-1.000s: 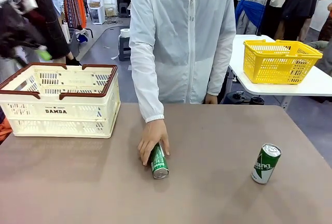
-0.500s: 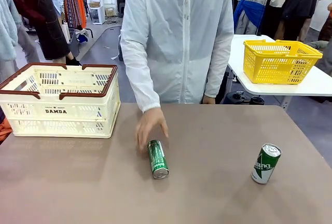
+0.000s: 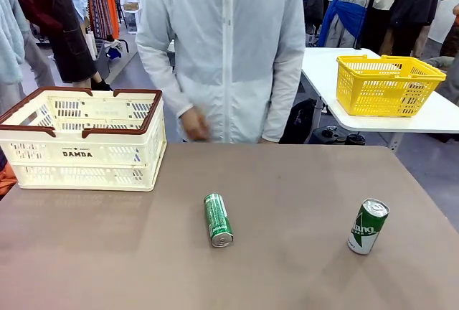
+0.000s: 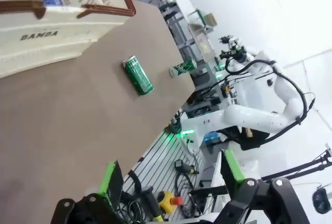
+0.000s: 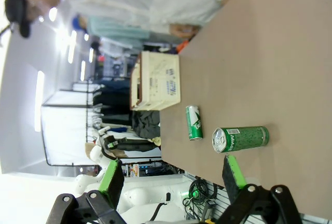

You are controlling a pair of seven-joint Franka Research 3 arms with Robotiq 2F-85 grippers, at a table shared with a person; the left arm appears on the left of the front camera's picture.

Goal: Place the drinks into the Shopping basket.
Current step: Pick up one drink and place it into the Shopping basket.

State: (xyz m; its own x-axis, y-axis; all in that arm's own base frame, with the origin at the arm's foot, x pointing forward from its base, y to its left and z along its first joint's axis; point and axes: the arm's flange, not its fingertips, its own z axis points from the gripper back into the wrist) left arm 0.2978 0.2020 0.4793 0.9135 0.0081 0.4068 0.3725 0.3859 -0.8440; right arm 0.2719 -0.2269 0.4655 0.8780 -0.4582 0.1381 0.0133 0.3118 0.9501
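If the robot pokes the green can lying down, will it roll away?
Probably. The lying green can rests on its round side on the flat table, so a sideways nudge would likely send it rolling. Pushed on its silver end, it would more likely slide. Its smooth metal looks slippery, so a grip may need squeezing firmly.

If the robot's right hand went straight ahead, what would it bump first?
The right hand would likely pass above the cans and reach the cream basket first. Depth is unclear.
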